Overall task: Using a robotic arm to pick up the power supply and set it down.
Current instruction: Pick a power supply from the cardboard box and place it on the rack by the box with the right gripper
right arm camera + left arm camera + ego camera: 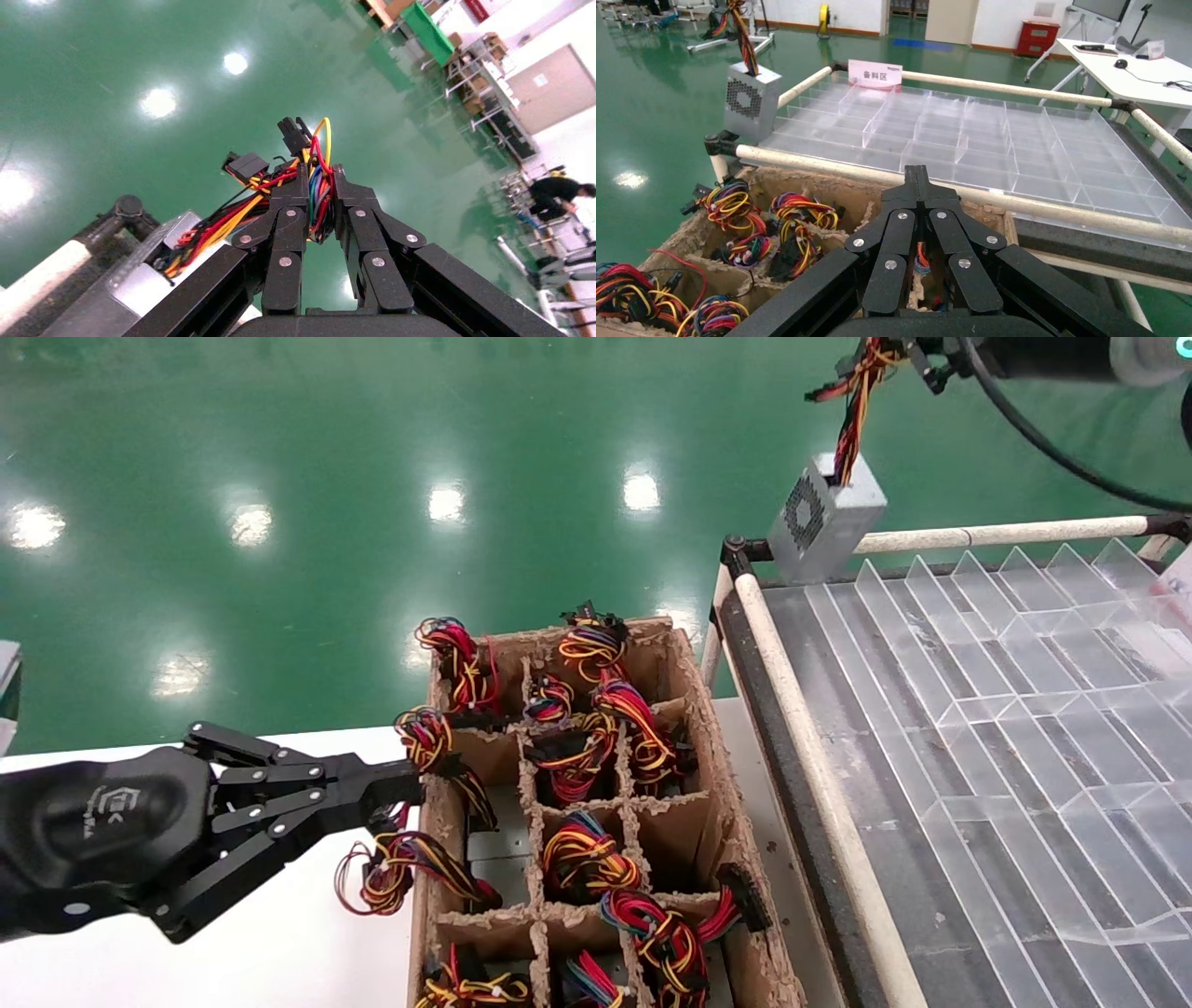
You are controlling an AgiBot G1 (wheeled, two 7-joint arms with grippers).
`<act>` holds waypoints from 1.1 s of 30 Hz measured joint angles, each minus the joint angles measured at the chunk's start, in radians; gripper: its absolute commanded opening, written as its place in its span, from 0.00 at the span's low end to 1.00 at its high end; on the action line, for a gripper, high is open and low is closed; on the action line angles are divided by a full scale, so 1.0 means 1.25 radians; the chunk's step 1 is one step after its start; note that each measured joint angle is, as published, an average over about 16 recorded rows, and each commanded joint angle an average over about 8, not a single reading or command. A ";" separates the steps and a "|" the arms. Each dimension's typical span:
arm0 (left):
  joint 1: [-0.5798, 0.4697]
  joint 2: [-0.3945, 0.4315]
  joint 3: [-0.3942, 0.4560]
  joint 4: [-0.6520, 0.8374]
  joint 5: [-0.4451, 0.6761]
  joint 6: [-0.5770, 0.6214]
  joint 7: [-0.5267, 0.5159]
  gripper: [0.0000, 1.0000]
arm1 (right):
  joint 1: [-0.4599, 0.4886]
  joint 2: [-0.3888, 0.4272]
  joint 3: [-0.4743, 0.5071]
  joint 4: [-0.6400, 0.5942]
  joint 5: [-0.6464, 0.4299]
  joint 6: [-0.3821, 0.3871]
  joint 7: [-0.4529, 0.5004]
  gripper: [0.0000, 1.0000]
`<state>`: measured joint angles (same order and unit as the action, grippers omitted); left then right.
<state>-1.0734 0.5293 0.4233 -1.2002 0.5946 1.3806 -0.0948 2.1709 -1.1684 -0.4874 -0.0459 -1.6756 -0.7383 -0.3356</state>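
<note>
right pincer (320,184) grips the wires (318,200) of dangling power supply (825,517)

black jointed-finger right gripper (320,203) clamped on bundle of red/yellow/black wires (318,184) | small grey metal box power supply (126,281) dangling below | glossy green floor (140,70) behind

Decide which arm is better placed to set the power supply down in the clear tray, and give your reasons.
Right. The right pincer is shut on the wires, with the power supply hanging at the clear tray's far corner. The left pincer is shut at the cardboard crate, apart from the supply.
</note>
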 measured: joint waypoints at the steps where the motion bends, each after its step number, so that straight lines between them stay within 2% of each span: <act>1: 0.000 0.000 0.000 0.000 0.000 0.000 0.000 0.00 | -0.001 -0.001 0.000 0.000 0.000 0.000 0.005 0.00; 10: 0.000 0.000 0.000 0.000 0.000 0.000 0.000 0.00 | -0.001 0.007 -0.003 0.008 -0.005 -0.039 0.033 0.00; 20: 0.000 0.000 0.000 0.000 0.000 0.000 0.000 0.00 | 0.036 0.041 -0.023 0.020 -0.035 -0.197 0.032 0.00; 25: 0.000 0.000 0.000 0.000 0.000 0.000 0.000 0.00 | 0.049 0.055 -0.031 0.022 -0.047 -0.256 0.032 0.00; 28: 0.000 0.000 0.000 0.000 0.000 0.000 0.000 0.00 | 0.051 0.059 -0.033 0.023 -0.050 -0.269 0.033 0.00; 33: 0.000 0.000 0.000 0.000 0.000 0.000 0.000 0.00 | 0.043 0.058 -0.030 0.026 -0.046 -0.258 0.036 0.00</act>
<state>-1.0734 0.5293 0.4233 -1.2002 0.5946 1.3806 -0.0948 2.2252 -1.0962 -0.5254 -0.0140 -1.7333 -1.0611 -0.2905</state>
